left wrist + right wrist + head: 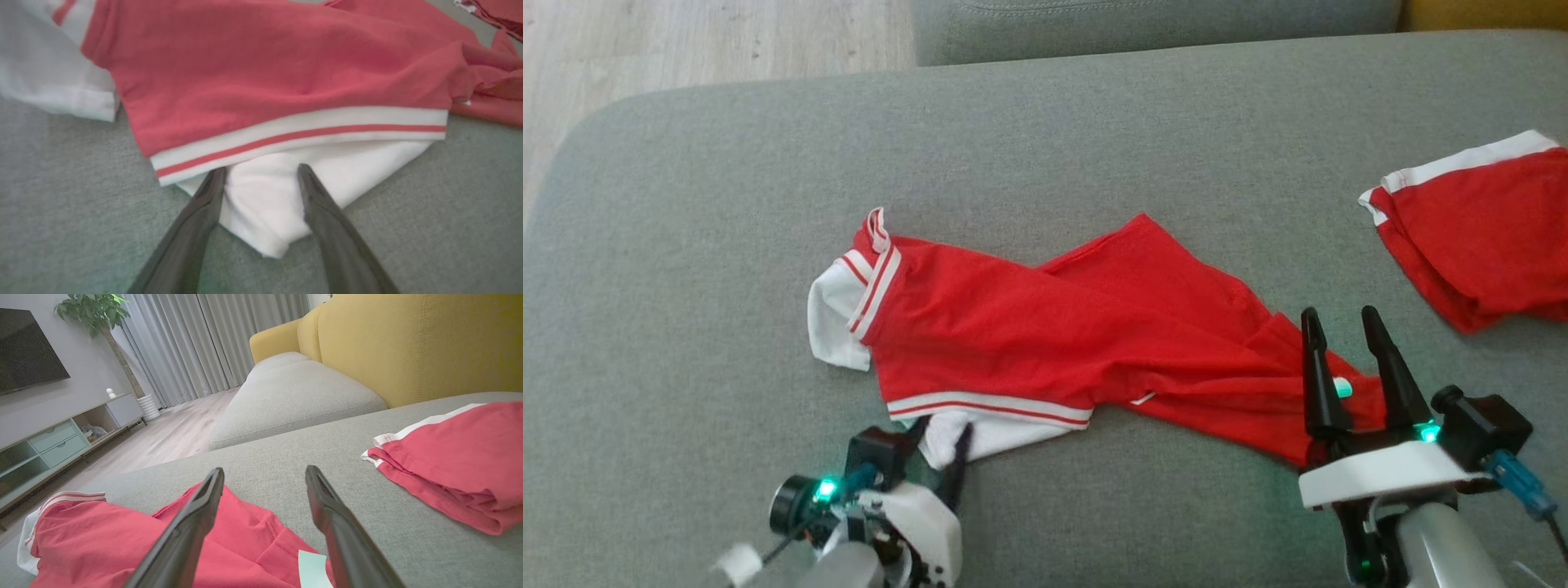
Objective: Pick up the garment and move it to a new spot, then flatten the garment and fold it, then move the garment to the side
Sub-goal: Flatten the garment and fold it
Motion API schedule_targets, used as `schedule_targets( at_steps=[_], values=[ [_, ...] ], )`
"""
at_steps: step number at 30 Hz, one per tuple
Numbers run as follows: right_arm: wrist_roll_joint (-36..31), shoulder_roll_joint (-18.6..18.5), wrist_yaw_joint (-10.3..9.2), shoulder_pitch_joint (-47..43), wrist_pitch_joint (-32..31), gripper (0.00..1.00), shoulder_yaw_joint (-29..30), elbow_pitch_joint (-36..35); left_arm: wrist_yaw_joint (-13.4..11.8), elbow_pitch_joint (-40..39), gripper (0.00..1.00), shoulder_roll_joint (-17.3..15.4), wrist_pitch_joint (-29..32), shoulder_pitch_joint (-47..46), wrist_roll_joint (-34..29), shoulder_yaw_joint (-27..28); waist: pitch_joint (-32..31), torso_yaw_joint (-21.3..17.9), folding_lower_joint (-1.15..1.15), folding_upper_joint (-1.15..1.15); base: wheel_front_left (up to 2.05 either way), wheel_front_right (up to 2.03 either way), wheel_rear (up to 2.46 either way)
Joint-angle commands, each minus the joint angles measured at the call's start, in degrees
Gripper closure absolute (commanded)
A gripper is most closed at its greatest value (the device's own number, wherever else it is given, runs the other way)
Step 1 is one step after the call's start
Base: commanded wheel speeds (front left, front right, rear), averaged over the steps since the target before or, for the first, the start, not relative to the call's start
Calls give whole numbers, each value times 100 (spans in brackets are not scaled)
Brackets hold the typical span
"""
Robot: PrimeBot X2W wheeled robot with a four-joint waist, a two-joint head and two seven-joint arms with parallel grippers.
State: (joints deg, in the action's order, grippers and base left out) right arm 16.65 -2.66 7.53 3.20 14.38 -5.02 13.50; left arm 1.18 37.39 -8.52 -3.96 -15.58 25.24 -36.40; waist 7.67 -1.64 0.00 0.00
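Grey sofa cushion [1094, 122]: work surface; bore both pieces of clothing.
Red garment [1054, 327]: lay across the cushion's middle, rumpled and twisted. White-trimmed sleeves pointed toward the robot's left, the hem toward its right.
Second red garment [1486, 237]: lay folded at the cushion's right edge, well apart from the first.
Right gripper [1339, 314]: fingers were spread and held nothing, poised over the hem end near a pale tag [312, 567].
Left gripper [261, 169]: fingers were spread, 1 on each side of the white sleeve corner [265, 204], not yet closed on it.
Step in hand (judged): taking hold of the white corner with the left gripper alone, to spread the garment.
Left grasp: called for a deeper reach, so that the striped band [302, 134] was caught too; the loose white corner alone would likely slip.
Risk: the mid-body twist would probably carry over.
Cabinet [120, 410]: stood across the room; 2 drawers were shut, contents unseen.
Open compartment [96, 416]: held a small pale item [92, 432], too small to identify.
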Motion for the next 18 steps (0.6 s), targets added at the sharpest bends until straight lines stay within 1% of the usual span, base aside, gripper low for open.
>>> schedule_targets(
  at_steps=[1, 2, 3, 4, 7, 10, 14, 16, 18],
  values=[
    [35, -21, -4, 259, 62, 0, -151, -162, 90, 197, 57, -88, 319, -22, -18, -23, -10, -4, 0, 0, 0, 0, 0],
    [39, -21, -4, 269, 62, 0, -156, -154, 169, 246, 59, -85, 460, -19, 9, -77, -19, -8, 0, 0, 0, 0, 0],
    [43, -21, -4, 276, 62, 0, -162, -147, 220, 268, 93, -93, 543, -31, 11, -125, -34, -13, 0, 0, 0, 0, 0],
    [47, -21, -4, 281, 62, 0, -171, -138, 245, 277, 100, -117, 586, -50, -27, -183, -53, -21, 0, 0, 0, 0, 0],
    [61, -21, -4, 290, 62, 0, -179, -124, 230, 184, 100, -181, 452, -121, -95, -209, -104, -38, 0, 0, 0, 0, 0],
    [72, -21, -4, 284, 62, 0, -171, -100, 248, -106, 100, -184, -5, -210, -81, -125, -176, -58, 0, 0, 0, 0, 0],
    [86, -21, -4, 252, 62, 0, -165, -67, 372, -678, 100, -240, -510, -347, -18, -40, -327, -112, 0, 0, 0, 0, 0],
    [100, -21, -4, 249, 62, 0, -157, -68, 420, -1055, 100, -267, -633, -458, 73, 44, -395, -155, 0, 0, 0, 0, 0],
    [118, -21, -4, 247, 62, 0, -154, -68, 466, -1482, 100, -327, -630, -644, 138, 96, -442, -194, 0, 0, 0, 0, 0]
  ],
)
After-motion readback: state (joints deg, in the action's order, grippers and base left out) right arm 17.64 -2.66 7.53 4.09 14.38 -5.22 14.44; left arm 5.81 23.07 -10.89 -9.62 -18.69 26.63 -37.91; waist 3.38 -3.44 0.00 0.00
